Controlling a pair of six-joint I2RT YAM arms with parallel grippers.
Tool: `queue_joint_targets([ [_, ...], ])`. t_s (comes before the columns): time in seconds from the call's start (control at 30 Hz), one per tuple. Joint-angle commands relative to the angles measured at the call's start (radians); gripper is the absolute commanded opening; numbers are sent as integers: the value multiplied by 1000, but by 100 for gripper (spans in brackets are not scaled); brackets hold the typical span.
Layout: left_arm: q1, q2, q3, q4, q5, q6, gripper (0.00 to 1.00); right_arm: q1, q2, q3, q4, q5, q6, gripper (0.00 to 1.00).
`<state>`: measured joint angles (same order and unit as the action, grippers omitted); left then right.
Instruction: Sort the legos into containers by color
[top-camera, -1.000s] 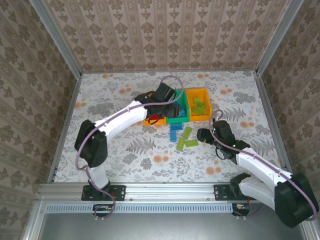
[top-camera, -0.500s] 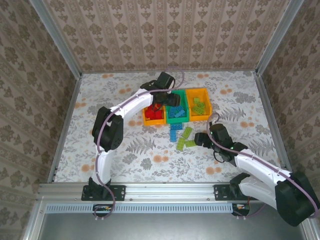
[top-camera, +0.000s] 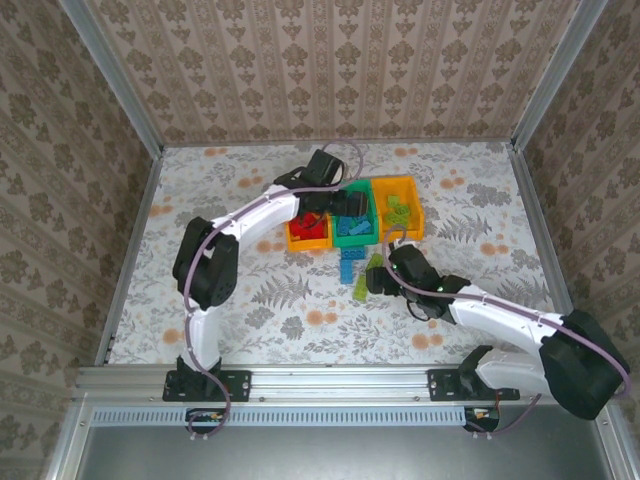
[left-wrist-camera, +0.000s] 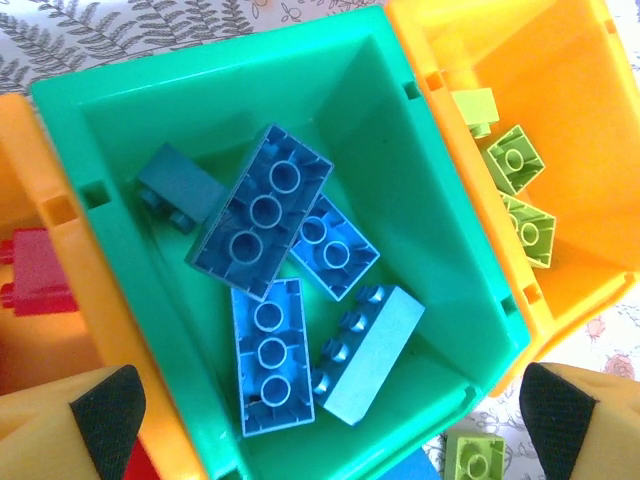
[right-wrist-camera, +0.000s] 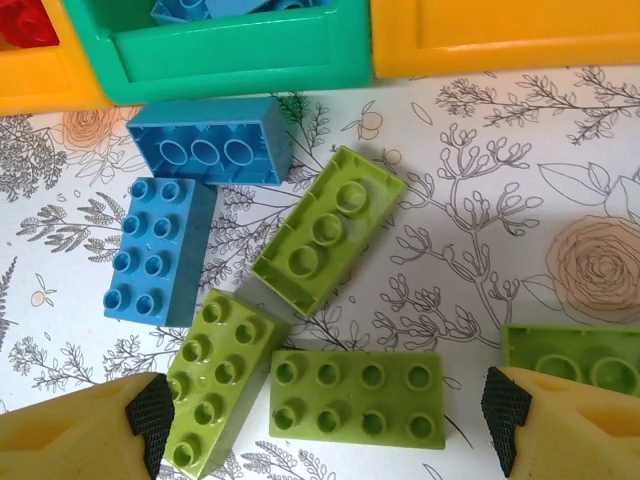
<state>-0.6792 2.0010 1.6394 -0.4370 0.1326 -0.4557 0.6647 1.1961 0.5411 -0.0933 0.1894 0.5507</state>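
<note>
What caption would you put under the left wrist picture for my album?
Open left gripper hovering over the green bin of five blue legos.

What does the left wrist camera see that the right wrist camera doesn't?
Left wrist camera: it looks down inside the green bin, where five blue bricks lie, and inside the right orange bin, where lime bricks lie.
Right wrist camera: the table with two loose blue bricks and four loose lime bricks.
Both: the green bin, some blue inside it, and orange bins beside it.
</note>
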Motion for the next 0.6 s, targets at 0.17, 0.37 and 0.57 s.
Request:
queue_joint_targets([
  [0.17, 31, -214, -219, 99, -30, -31, 100, 96, 186, 204, -63, 93, -29, 81],
  [0.37, 69, -365, -395, 120, -116, -17, 100, 151, 377, 353, -153, 124, -7, 79],
  [0.57, 183, -461, -557, 132, -99, -41, 100, 171, 520, 491, -246, 148, 6, 78],
])
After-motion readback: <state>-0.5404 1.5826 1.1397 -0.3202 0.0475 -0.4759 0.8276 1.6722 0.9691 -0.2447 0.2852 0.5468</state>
